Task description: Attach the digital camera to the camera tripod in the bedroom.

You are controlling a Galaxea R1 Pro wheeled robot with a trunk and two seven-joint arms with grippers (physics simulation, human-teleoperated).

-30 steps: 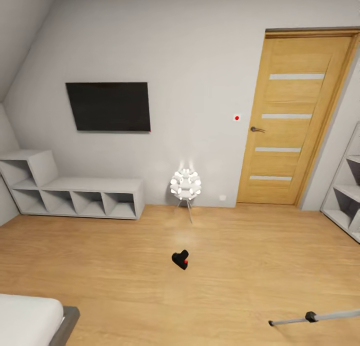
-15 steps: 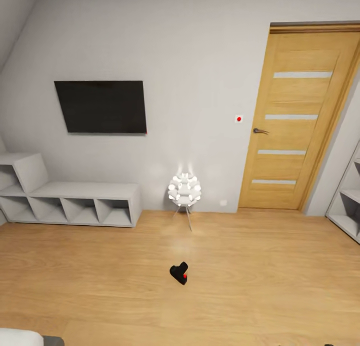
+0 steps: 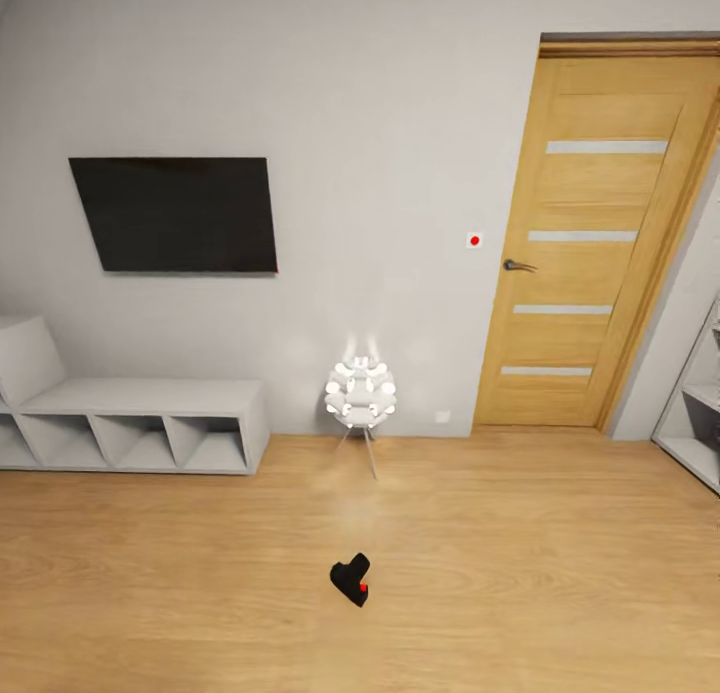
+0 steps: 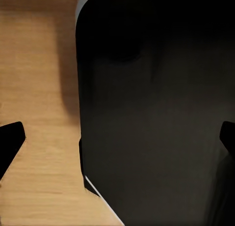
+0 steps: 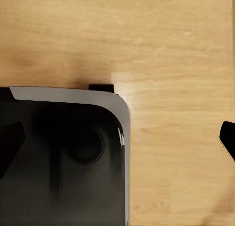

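Where wood floor [image 3: 560, 563] lies open, digital camera [image 3: 351, 579] amid bare planks

Legible markings: none found.
No text, label, brand, number or sign can be read on any surface in these views.

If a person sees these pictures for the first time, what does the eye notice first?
Probably the glowing white lamp against the grey wall, between the black wall screen and the oak door. Then the small black digital camera lying alone on the wood floor before the lamp.
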